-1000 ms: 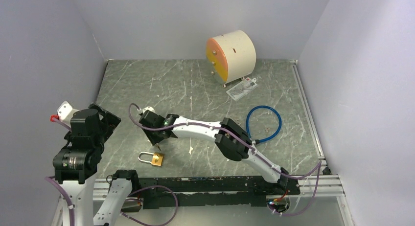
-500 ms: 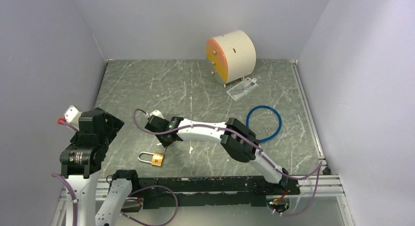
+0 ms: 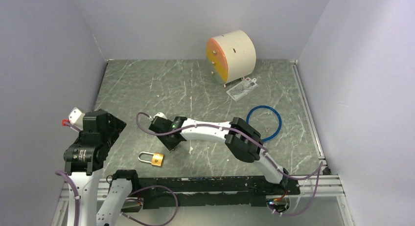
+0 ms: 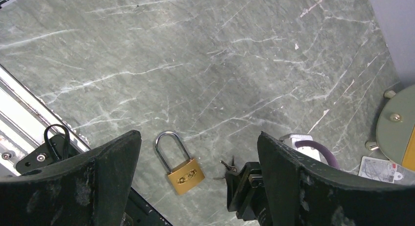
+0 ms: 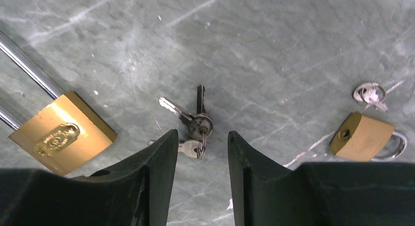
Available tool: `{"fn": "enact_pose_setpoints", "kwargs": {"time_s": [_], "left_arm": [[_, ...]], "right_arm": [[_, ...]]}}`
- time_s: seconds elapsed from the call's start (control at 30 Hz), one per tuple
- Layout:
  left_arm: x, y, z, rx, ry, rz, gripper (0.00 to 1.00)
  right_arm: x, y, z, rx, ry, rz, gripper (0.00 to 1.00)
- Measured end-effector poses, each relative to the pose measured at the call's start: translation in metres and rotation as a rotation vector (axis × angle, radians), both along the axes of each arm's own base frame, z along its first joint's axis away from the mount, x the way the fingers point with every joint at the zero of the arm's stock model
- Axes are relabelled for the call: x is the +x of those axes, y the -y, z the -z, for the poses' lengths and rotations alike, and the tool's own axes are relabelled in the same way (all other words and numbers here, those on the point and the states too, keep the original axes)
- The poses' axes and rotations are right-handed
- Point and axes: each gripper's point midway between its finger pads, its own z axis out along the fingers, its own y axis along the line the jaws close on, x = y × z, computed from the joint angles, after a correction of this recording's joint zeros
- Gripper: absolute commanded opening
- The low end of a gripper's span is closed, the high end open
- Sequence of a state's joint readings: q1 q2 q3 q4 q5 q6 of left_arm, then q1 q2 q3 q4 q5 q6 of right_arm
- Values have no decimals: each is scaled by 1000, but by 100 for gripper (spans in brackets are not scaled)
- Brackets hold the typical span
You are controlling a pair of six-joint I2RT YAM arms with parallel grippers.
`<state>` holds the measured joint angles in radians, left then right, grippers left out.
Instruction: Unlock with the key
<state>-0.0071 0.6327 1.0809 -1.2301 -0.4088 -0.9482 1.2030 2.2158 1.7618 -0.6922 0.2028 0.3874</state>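
Observation:
A brass padlock (image 3: 156, 159) with a steel shackle lies flat near the table's front edge; it also shows in the left wrist view, padlock (image 4: 185, 174), and the right wrist view, padlock (image 5: 62, 133). A small bunch of keys (image 5: 195, 124) on a ring lies on the table just right of it. My right gripper (image 5: 201, 135) hovers low over the keys, open, its fingertips either side of the ring and nothing held. The left gripper (image 4: 198, 134) hangs higher at the left, wide open and empty, looking down on the padlock and the keys (image 4: 226, 165).
A second small brass padlock (image 5: 364, 137) with a key ring (image 5: 369, 94) lies to the right of the keys. At the back stand a cream drum with an orange face (image 3: 231, 55) and a card (image 3: 242, 89). A blue cable loop (image 3: 264, 123) lies at the right.
The right arm has shifted right and nearer the front edge, its gripper now just above the keys. The left arm has swung a little right and toward the front.

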Motion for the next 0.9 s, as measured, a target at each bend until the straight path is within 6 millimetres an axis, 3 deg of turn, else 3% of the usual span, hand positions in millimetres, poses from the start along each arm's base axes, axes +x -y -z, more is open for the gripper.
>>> {"fn": "enact_pose_setpoints", "kwargs": {"time_s": [0.23,0.5,0.7,0.9], "left_arm": [[-1,0,0,1,1,-2,93],[-2,-1,-2,3,11,-8,93],[-2,0,0,-8,13,-14,93],[-6,12,20,-78,-18,4,94]], "right_arm": [[4,-10,8,-2,-13,-61,41],[2,-11,9,-2,-39,-108,7],[8,-10,8,40,-36,-89,5],[18,3,-8,154,-29,-36,5]]}}
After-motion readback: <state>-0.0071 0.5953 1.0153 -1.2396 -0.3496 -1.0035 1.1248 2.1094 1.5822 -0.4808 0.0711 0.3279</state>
